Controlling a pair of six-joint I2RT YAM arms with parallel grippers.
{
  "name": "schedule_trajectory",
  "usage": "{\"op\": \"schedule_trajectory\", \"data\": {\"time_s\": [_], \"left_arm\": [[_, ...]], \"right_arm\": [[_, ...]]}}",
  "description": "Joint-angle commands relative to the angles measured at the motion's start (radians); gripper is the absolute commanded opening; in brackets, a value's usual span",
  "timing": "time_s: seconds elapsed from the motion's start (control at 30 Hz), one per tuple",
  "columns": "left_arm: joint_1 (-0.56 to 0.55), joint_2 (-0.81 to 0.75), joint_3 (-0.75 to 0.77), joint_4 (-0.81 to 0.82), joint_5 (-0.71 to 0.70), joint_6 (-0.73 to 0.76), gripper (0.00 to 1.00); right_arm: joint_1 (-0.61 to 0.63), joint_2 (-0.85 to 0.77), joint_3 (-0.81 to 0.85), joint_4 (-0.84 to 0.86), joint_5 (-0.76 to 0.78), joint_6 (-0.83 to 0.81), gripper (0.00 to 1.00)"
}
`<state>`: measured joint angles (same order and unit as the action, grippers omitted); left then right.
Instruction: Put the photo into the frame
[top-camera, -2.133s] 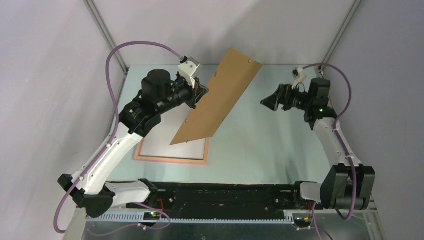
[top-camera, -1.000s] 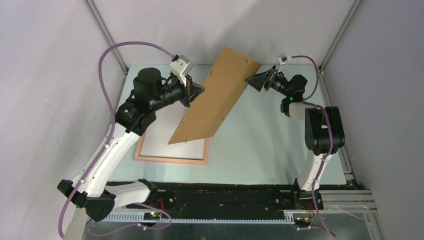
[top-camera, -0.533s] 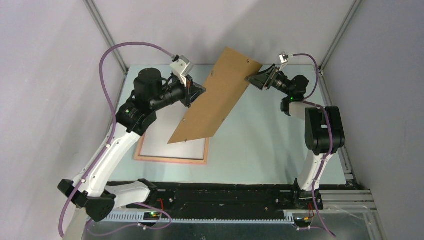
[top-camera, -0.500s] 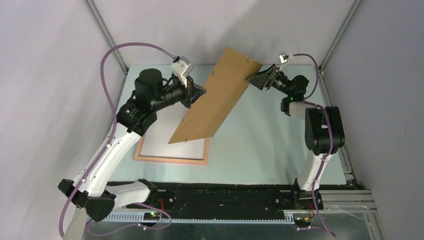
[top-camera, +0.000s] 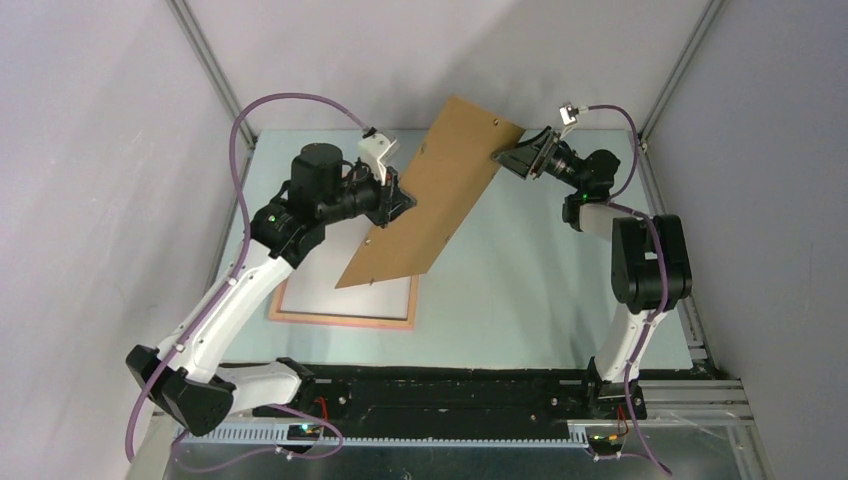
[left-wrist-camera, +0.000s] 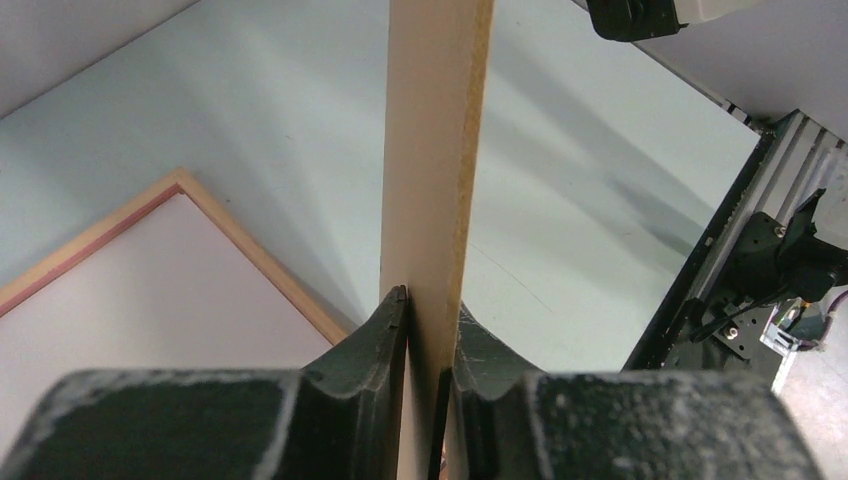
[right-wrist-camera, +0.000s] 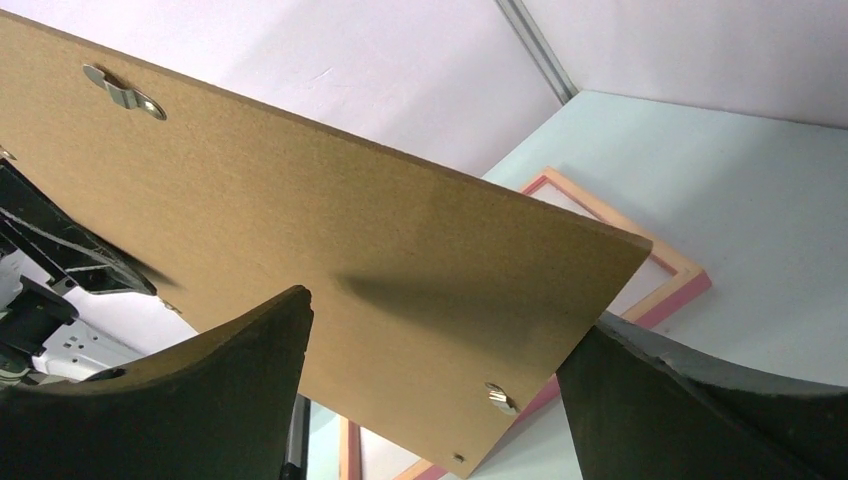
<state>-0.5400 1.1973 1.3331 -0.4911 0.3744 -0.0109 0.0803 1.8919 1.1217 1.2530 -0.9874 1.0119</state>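
Note:
The pink frame (top-camera: 340, 320) lies flat at the near left of the table, and the photo (top-camera: 320, 295) fills it with its white side up. A brown backing board (top-camera: 440, 190) hangs tilted above them, its low corner over the frame. My left gripper (top-camera: 403, 200) straddles the board's left edge. In the left wrist view the board (left-wrist-camera: 435, 150) stands edge-on between the jaws of that gripper (left-wrist-camera: 428, 310), with thin dark gaps beside it. My right gripper (top-camera: 503, 158) is wide open at the board's upper right edge. Its wrist view shows the board (right-wrist-camera: 350, 230) ahead of the gripper (right-wrist-camera: 445, 312).
The pale green table (top-camera: 520, 290) ends at an aluminium rail along the right side (top-camera: 690, 330). Grey walls close in the back and both sides. The arm bases and a black bar (top-camera: 450, 400) line the near edge.
The left jaws have loosened on the board and that arm has come down a little, its cable swinging over. The right gripper has closed slightly at the board's upper edge. The board has barely moved.

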Motion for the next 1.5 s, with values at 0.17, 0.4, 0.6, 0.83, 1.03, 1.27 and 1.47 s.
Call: {"op": "schedule_trajectory", "data": {"time_s": [0.17,0.4,0.6,0.83,1.03,1.27,1.47], "left_arm": [[0.004,0.01,0.06,0.006,0.051,-0.014,0.03],[0.005,-0.033,0.049,0.006,0.039,-0.022,0.0],[0.025,-0.094,0.058,-0.007,0.002,-0.016,0.0],[0.098,-0.144,0.136,-0.092,-0.018,0.0,0.0],[0.162,-0.219,0.182,-0.149,-0.082,0.009,0.0],[0.192,-0.305,0.236,-0.23,-0.246,0.064,0.0],[0.205,-0.381,0.244,-0.267,-0.399,0.086,0.0]], "right_arm": [[0.007,-0.083,0.033,0.025,-0.028,-0.015,0.89],[-0.001,-0.128,0.028,-0.09,-0.033,-0.099,0.96],[-0.064,-0.236,0.007,-0.249,0.007,-0.208,0.99],[-0.116,-0.391,0.002,-0.663,0.075,-0.465,0.99],[-0.036,-0.489,0.028,-1.049,0.226,-0.75,0.99],[0.163,-0.526,0.029,-1.265,0.43,-0.989,1.0],[0.37,-0.443,0.121,-1.439,0.691,-1.131,1.0]]}}
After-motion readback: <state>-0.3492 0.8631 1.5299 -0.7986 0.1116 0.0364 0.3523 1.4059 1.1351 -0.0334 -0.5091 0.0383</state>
